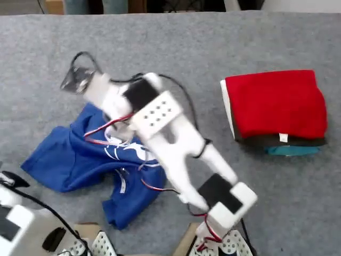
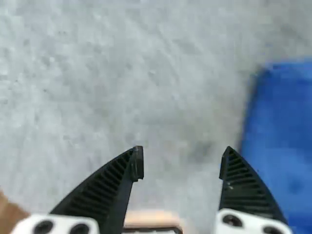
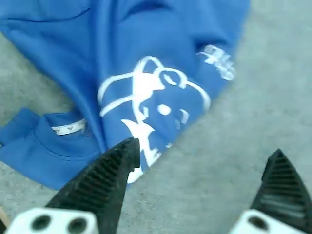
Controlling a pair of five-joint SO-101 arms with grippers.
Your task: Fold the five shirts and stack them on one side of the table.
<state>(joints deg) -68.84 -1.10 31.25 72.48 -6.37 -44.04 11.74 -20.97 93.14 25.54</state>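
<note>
Right wrist view: right fingers point(image 3: 105, 180) splayed over blue shirt point(image 3: 146, 53); left fingers point(image 2: 112, 183) splayed above table point(image 2: 97, 73).

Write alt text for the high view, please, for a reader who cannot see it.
A white robot arm stretches diagonally across a grey table, above a crumpled blue shirt with white print. On the right of the view sits a stack of folded shirts, with a red shirt on top.

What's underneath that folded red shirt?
A dark folded garment, then a teal one; a white edge shows at the side. The red shirt covers the rest of them.
</note>
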